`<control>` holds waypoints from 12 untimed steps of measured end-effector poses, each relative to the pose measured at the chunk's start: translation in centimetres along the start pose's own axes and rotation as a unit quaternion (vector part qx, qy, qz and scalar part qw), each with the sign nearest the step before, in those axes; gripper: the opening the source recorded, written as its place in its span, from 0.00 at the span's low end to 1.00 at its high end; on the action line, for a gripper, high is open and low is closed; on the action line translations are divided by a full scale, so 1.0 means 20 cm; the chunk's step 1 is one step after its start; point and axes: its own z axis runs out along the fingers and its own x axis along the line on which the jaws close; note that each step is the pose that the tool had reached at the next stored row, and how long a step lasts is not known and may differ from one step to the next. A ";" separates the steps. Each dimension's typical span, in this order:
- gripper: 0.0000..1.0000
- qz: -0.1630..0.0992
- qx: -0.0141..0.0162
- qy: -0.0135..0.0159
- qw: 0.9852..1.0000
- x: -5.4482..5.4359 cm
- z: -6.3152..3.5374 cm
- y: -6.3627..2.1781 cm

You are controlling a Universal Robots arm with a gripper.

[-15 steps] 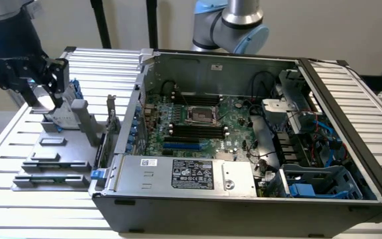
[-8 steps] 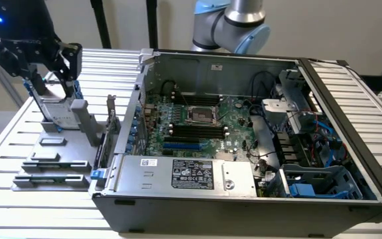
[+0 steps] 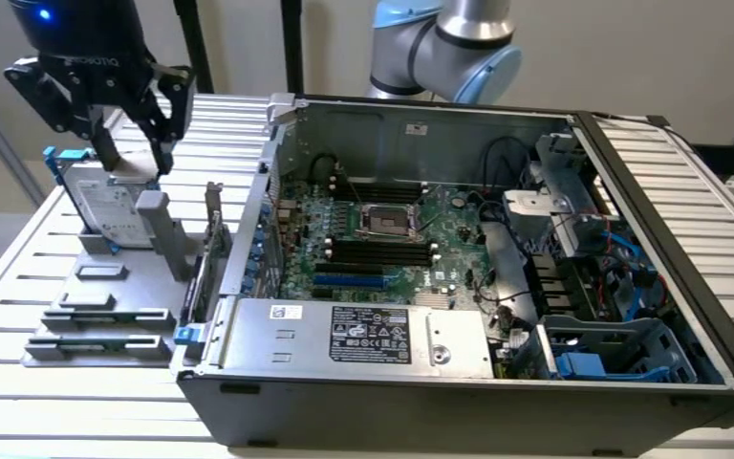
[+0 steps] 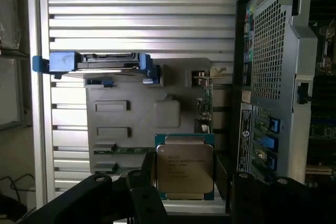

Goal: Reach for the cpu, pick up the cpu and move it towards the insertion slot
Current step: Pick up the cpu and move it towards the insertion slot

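Pinching the cpu [image 4: 185, 169] by opposite edges in the gripper [image 3: 135, 161] — likely to keep its face level and untouched; hovering above the grey fixture [image 4: 131, 103] on the desk [image 3: 35, 392] — well apart from the insertion slot [image 3: 386, 222].

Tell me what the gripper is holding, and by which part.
The gripper appears to hold the cpu by two opposite side edges, a finger on each, over the grey fixture.

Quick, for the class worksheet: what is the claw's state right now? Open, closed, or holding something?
Claw: holding something; the cpu sits between its fingers in the wrist view.
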 end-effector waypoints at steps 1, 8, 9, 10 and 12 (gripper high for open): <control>0.55 0.000 0.000 0.000 1.000 -0.02 -0.005 0.000; 0.55 0.000 -0.001 0.001 1.000 -0.18 -0.025 0.006; 0.55 0.000 -0.001 0.001 1.000 -0.20 -0.027 0.007; 0.55 0.000 -0.001 0.001 1.000 -0.23 -0.028 0.008; 0.55 0.000 -0.002 0.001 1.000 -0.27 -0.030 0.011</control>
